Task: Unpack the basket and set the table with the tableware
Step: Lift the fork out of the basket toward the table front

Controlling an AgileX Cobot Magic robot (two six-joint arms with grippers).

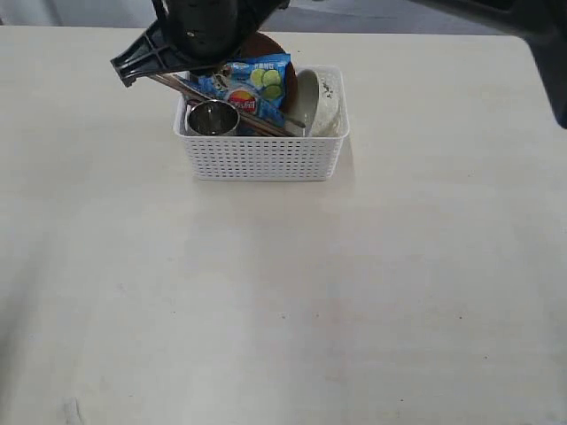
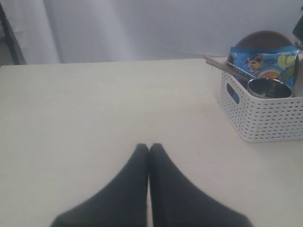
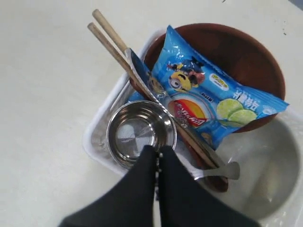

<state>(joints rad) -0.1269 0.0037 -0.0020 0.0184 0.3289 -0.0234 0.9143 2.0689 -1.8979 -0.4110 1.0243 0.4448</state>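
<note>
Hanging just above the steel cup point(image 3: 141, 134), my right gripper point(image 3: 157, 152) has its jaws pressed together and holds nothing; the tips sit over one side of the cup's rim. The cup stands upright, mouth up, in the near left corner of the basket point(image 1: 261, 159), which sits toward the far middle of the table point(image 1: 283, 310). Being round, the cup offers no long axis. I judge the rim wall is the place to take it, so these jaws would have to part and straddle that wall before coming down.

The chopsticks point(image 3: 113, 40) lie right beside the cup. Their long axis runs from far left, where the ends stick out over the basket's rim, toward near right. The chip bag point(image 3: 208, 94) leans behind them against the plate point(image 3: 246, 52), and the bowl point(image 1: 326, 104) fills the right end.

My left gripper point(image 2: 149, 147) is also closed and empty, well above bare table with the basket well apart from it, so the right arm is plainly the nearer one.

On the blue bag I see a yellow goggled cartoon figure, pale green slices and a red-and-yellow roundel that looks like the Lay's mark. The white characters are too small for me to read.
</note>
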